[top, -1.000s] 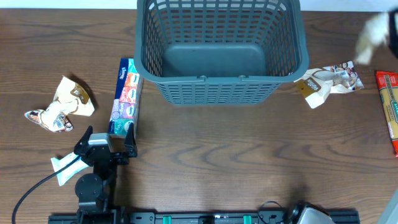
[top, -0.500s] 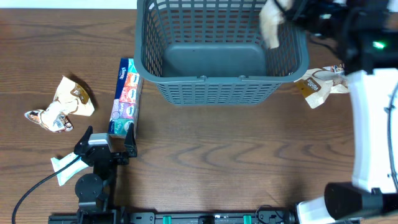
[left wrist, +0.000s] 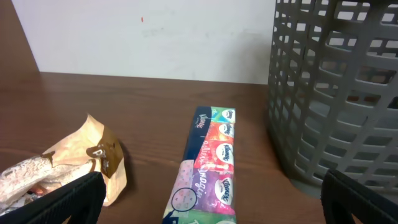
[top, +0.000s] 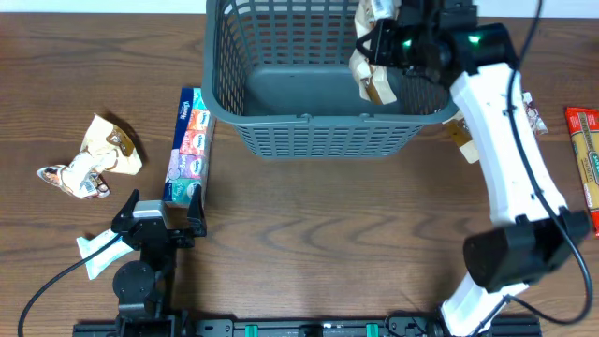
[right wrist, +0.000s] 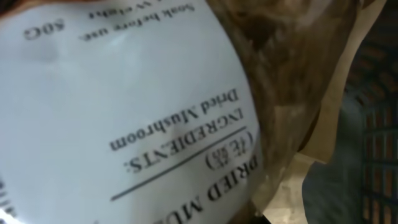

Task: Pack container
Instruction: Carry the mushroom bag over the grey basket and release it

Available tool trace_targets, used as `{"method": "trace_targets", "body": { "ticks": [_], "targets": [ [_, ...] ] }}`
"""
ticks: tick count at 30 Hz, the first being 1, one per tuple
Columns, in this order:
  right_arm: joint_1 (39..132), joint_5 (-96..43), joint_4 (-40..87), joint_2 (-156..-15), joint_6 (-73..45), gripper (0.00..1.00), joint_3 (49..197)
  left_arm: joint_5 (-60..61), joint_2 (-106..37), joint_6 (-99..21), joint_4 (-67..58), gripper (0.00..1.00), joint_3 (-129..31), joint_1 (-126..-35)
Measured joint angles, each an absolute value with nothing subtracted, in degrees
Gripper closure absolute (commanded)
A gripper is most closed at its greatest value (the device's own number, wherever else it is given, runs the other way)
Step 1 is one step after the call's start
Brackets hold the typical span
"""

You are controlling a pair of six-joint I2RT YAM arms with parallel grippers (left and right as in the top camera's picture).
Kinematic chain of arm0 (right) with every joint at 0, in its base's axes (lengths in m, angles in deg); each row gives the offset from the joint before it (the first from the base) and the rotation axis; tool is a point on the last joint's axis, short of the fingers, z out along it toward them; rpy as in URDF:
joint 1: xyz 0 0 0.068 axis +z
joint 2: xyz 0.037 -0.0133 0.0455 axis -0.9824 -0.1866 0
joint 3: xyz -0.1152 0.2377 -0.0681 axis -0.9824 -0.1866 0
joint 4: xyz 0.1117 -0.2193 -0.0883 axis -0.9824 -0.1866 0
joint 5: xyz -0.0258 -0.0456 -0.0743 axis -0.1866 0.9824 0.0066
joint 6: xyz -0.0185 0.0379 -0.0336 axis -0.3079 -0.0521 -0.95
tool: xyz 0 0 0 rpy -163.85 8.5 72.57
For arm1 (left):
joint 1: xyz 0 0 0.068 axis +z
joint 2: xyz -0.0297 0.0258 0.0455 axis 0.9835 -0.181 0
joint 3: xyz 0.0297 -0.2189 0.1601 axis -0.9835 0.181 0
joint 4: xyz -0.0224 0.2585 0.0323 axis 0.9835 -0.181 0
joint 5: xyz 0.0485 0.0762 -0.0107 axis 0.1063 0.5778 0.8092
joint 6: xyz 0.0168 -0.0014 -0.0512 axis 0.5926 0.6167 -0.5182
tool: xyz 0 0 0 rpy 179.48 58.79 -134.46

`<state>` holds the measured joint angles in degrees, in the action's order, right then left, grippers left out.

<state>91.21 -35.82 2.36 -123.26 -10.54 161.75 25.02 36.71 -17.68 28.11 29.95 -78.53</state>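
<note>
At the left of the desk (top: 328, 234) lies a crumpled beige packet (top: 94, 157). To its right is a long tissue pack (top: 190, 147), its far end just beside the left wall of the container (top: 281, 140).

The left claw (top: 161, 211) is raised at the near end of the tissue pack with its fingers (left wrist: 56, 202) spread wide and nothing between them. The left wrist view shows that spread clearly, along with the tissue pack's printed panels and the container's lattice side rising at the right.

The container stands on the desk at the far middle. The overhead view shows its base bare.

The right claw (top: 386, 33) reaches over the container's far right part, clamped on a mushroom packet (top: 372, 70) that hangs inside the rim. The overhead view shows only a pale, creased bag there. The right wrist view fills with its white label reading "Dried Mushroom", and a strip of the container's wall shows at the right edge.

Right of the container, another beige packet (top: 465, 139) is partly hidden by the arm. A red package (top: 585, 159) lies at the desk's right edge.
</note>
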Motion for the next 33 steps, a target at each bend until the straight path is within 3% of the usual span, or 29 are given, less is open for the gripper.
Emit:
{"method": "trace_targets", "body": {
  "ticks": [19, 22, 24, 26, 27, 28, 33],
  "targets": [
    [93.22, -28.72, -5.45, -135.15, -15.08, 0.99, 161.75, 25.02, 36.71, -17.70, 28.11, 0.01, 29.95, -78.53],
    [93.81, -28.11, -5.56, -135.90, -15.26, 0.85, 161.75, 25.02, 36.71, -17.68, 28.09, 0.01, 29.95, -78.53],
    [94.01, -27.43, -5.56, -135.99, -15.08, 0.63, 161.75, 25.02, 36.71, -17.68, 28.11, 0.01, 29.95, -78.53],
    [94.01, -27.12, -5.60, -135.99, -15.30, 0.52, 161.75, 25.02, 36.71, -17.68, 28.11, 0.01, 29.95, -78.53],
    [94.01, -27.03, -5.71, -135.96, -15.48, 0.39, 161.75, 25.02, 36.71, -17.68, 28.11, 0.01, 29.95, -78.53],
    [94.01, -26.90, -5.84, -135.96, -15.56, 0.34, 161.75, 25.02, 36.71, -17.68, 28.11, 0.01, 29.95, -78.53],
    [94.01, -26.64, -6.25, -135.96, -16.07, 0.32, 161.75, 25.02, 36.71, -17.68, 28.11, 0.01, 29.95, -78.53]
  ]
}}
